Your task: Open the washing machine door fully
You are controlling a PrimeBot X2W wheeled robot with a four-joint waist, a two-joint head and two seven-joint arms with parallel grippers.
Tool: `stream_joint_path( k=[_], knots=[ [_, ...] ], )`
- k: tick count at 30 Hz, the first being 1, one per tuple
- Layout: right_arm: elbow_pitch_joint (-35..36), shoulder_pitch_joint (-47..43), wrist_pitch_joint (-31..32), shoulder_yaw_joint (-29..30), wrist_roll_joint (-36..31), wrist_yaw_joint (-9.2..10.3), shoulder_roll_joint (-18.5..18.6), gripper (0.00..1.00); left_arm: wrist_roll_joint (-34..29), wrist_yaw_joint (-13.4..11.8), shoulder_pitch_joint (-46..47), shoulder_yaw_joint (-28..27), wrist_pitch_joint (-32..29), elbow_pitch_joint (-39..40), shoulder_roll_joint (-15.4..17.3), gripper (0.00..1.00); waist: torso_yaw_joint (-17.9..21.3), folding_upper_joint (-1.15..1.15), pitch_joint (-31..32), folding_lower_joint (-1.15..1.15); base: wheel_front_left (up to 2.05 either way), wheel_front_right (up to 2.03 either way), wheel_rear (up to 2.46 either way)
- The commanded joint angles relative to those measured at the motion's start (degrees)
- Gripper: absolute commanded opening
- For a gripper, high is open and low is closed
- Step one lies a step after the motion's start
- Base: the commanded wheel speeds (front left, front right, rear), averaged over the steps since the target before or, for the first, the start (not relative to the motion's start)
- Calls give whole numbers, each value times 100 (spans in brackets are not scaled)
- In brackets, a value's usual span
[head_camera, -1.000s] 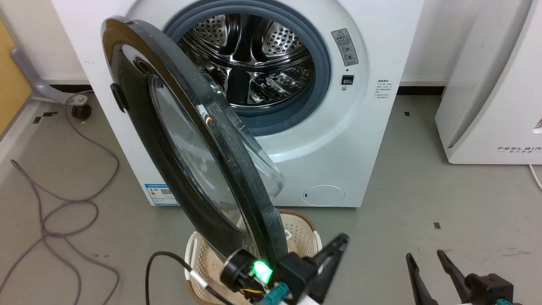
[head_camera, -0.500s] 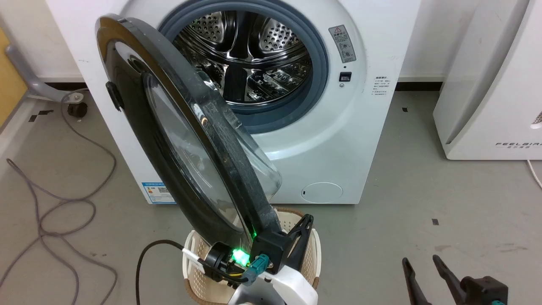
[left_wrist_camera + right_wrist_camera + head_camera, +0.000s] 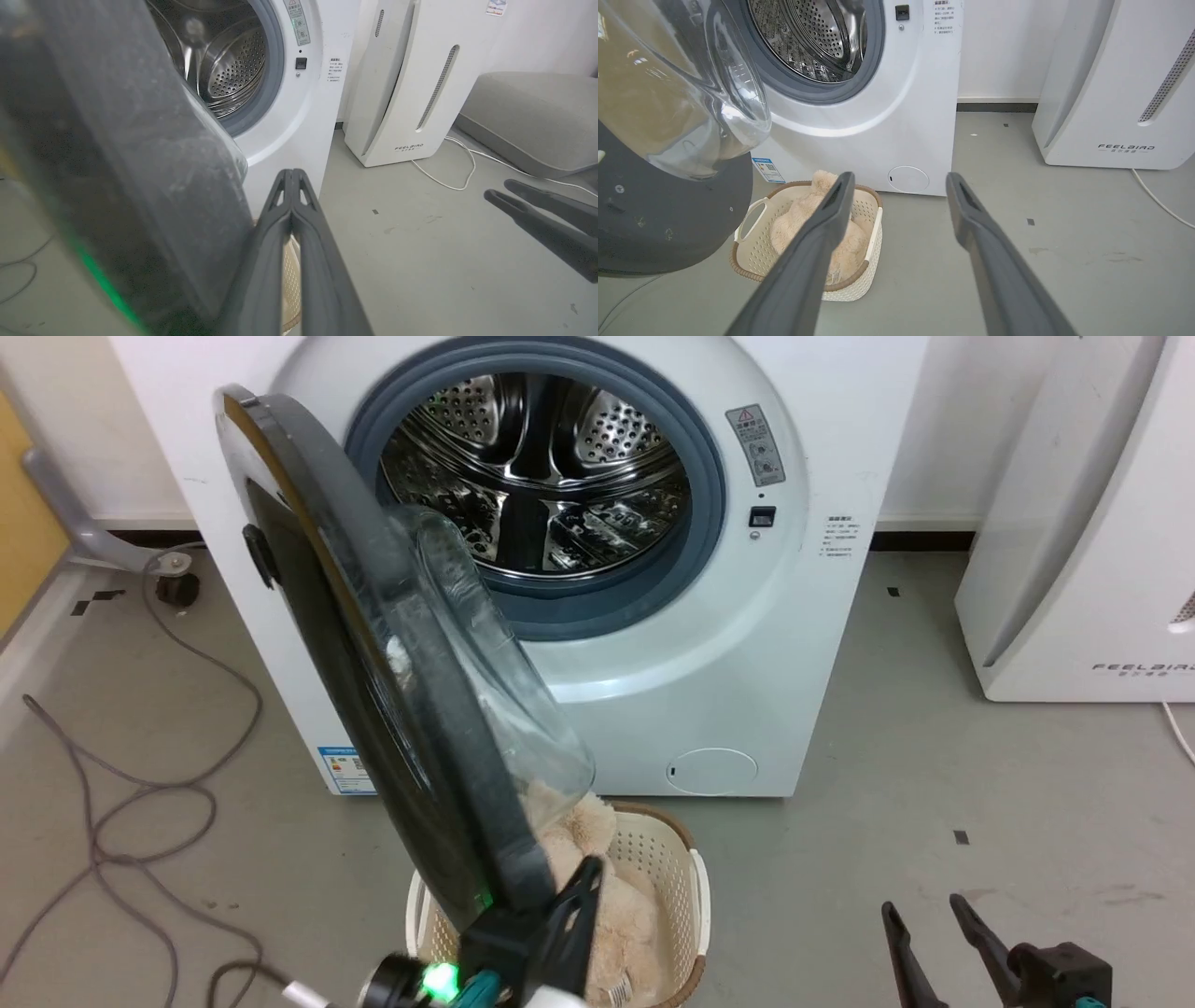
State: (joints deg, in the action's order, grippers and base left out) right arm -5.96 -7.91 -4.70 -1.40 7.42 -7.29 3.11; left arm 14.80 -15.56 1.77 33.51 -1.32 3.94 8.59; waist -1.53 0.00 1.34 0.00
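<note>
The white washing machine [image 3: 747,663] stands ahead with its steel drum [image 3: 532,476] exposed. Its door [image 3: 308,616], a black disc with a clear glass bowl [image 3: 495,709], hangs from the left side and stands about edge-on to me. My left gripper [image 3: 590,870] is shut with nothing in it, its fingers lying against the inner side of the door's lower rim. In the left wrist view the shut left gripper [image 3: 292,173] sits just right of the door [image 3: 117,140]. My right gripper [image 3: 920,915] hangs open at the lower right, apart from the door [image 3: 668,224].
A cream laundry basket [image 3: 695,887] holding a beige plush toy [image 3: 579,840] sits on the floor under the door. A white FEELBIRD appliance [image 3: 1074,523] stands at the right. Grey cables [image 3: 140,784] loop over the floor at the left. Grey floor lies open at the right.
The door has swung further out to the left, showing the plush toy in the basket. My left gripper has moved down and left with the door's lower rim. The right gripper has stayed put.
</note>
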Motion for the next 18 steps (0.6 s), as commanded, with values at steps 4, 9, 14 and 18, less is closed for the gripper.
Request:
stream_joint_path(
  k=[4, 9, 14, 18],
  knots=[
    [159, -52, -11, 16, -151, -20, -24, 100, -7, -272, -503, -176, -118, 507, 286, 0, -88, 0, 42, 0, 0, 0, 0],
    [399, -136, 56, 49, -244, -20, -24, 100, -28, -537, -946, -286, -237, 985, 462, 0, -240, 0, 87, 0, 0, 0, 0],
    [705, -278, 140, 108, -317, -20, -24, 100, -21, -772, -1297, -493, -265, 1211, 641, 0, -479, 0, 113, 0, 0, 0, 0],
    [947, -386, 224, 145, -351, -20, -24, 100, 32, -949, -1491, -771, -166, 1278, 760, 0, -699, 0, 119, 0, 0, 0, 0]
  ],
)
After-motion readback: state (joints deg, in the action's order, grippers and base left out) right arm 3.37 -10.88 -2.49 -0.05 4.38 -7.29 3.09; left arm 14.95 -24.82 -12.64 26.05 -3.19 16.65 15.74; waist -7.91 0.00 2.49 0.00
